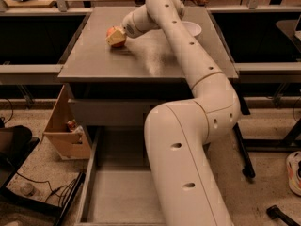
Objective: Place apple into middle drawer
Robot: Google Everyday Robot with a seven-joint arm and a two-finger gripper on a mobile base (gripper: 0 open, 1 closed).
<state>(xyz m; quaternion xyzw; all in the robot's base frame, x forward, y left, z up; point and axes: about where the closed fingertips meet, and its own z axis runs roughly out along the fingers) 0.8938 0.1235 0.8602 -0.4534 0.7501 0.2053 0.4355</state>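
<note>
On the tabletop's left rear lies the apple, the gripper against it; below the tabletop's front, the middle drawer.
</note>
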